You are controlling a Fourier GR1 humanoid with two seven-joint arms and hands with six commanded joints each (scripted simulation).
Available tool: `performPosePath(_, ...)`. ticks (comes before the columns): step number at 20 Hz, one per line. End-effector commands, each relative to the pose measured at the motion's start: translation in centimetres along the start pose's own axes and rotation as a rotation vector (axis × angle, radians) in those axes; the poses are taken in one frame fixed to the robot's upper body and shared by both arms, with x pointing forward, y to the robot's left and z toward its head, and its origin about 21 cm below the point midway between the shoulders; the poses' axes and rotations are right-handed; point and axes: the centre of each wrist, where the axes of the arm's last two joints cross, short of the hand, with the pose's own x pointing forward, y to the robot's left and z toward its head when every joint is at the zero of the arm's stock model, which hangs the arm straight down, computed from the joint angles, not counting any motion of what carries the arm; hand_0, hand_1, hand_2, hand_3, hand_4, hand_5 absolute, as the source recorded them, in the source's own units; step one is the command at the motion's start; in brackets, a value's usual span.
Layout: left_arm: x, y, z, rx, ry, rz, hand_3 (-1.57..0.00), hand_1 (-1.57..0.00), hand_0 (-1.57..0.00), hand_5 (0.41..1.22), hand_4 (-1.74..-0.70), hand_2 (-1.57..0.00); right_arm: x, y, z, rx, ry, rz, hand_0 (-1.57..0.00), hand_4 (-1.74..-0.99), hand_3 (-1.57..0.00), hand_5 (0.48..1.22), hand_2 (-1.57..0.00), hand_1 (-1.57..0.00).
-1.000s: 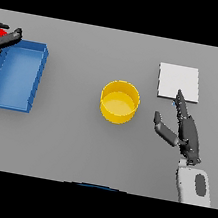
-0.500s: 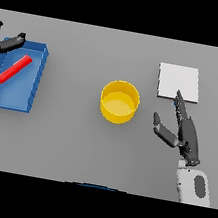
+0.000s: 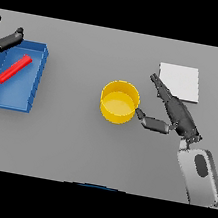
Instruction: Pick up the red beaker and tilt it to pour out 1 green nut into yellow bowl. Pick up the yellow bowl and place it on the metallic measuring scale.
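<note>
Right hand (image 3: 178, 115) has swung left since the earlier frame, now close to the round yellow bowl (image 3: 119, 101); before it sat well right of it, below the plate. Red cylinder-shaped beaker (image 3: 14, 69) unchanged from half a second ago, lying tilted in the blue rectangular tray (image 3: 11, 99). Left hand (image 3: 6, 39) in about the same spot at the left edge.

Right hand spread open, holding nothing: thumb (image 3: 151, 122) reaches left with its tip just beside the bowl's right rim, cannot tell if touching. Straight fingers (image 3: 158, 85) point up-left, ending near the lower-left corner of the flat pale grey square scale (image 3: 180, 82). Bowl sits just left of the thumb tip, upright on the grey table (image 3: 69, 144); contents not readable. Scale lies above and right of the fingers, its bottom edge partly behind the hand.

Left hand: fingers look straight and relaxed, gripping nothing, just above the tray's top-left corner; partly cut by the frame. Beaker below and right of those fingers, apart from them.

Open table all round the bowl on its left, upper and lower sides; wide bare gap between tray's right wall and bowl.
</note>
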Motion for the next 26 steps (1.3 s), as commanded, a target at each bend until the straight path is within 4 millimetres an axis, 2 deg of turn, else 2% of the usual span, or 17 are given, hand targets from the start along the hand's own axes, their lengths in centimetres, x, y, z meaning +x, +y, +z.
performPosePath(1,0.0,-0.1,0.0,0.002,-0.004,-0.005,0.00,0.00,0.00,0.709,-0.74,0.00,0.4,-0.2,-0.5,0.043,0.007,0.070,0.00,-1.260,0.00,0.656,0.00,0.00)
performPosePath(5,0.1,-0.3,0.1,-0.006,-0.005,0.002,0.00,0.00,0.00,0.711,-0.75,0.00,1.7,0.1,-2.8,0.203,-0.033,0.324,0.00,-1.230,0.00,0.620,0.00,0.00)
performPosePath(7,-0.3,-0.4,0.0,-0.007,-0.001,0.008,0.00,0.00,0.00,0.713,-0.75,0.00,2.1,-0.2,-3.7,0.280,-0.060,0.399,0.00,-1.229,0.00,0.616,0.00,0.00)
performPosePath(11,-0.2,-0.5,-0.1,-0.009,-0.012,0.022,0.00,0.00,0.00,0.717,-0.76,0.00,3.6,0.4,-5.4,0.407,-0.110,0.511,0.00,-1.226,0.00,0.632,0.00,0.00)
performPosePath(13,-0.7,-0.2,0.0,-0.004,-0.017,0.031,0.00,0.00,0.00,0.720,-0.76,0.00,3.7,0.3,-5.9,0.463,-0.112,0.559,0.00,-1.212,0.00,0.638,0.00,0.00)
performPosePath(14,-0.5,0.0,0.0,-0.010,-0.019,0.040,0.00,0.00,0.00,0.721,-0.77,0.00,3.9,0.9,-6.2,0.492,-0.116,0.565,0.00,-1.210,0.00,0.641,0.00,0.00)
performPosePath(20,-0.5,-0.3,-0.2,-0.013,-0.031,0.061,0.00,0.00,0.00,0.729,-0.79,0.00,2.7,1.6,-7.1,0.589,-0.140,0.616,0.00,-1.228,0.00,0.656,0.00,0.00)
performPosePath(26,-0.6,-0.2,-0.3,-0.015,-0.033,0.061,0.00,0.00,0.00,0.723,-0.80,0.00,2.1,3.1,-8.0,0.665,-0.094,0.654,0.00,-1.265,0.00,0.680,0.00,0.00)
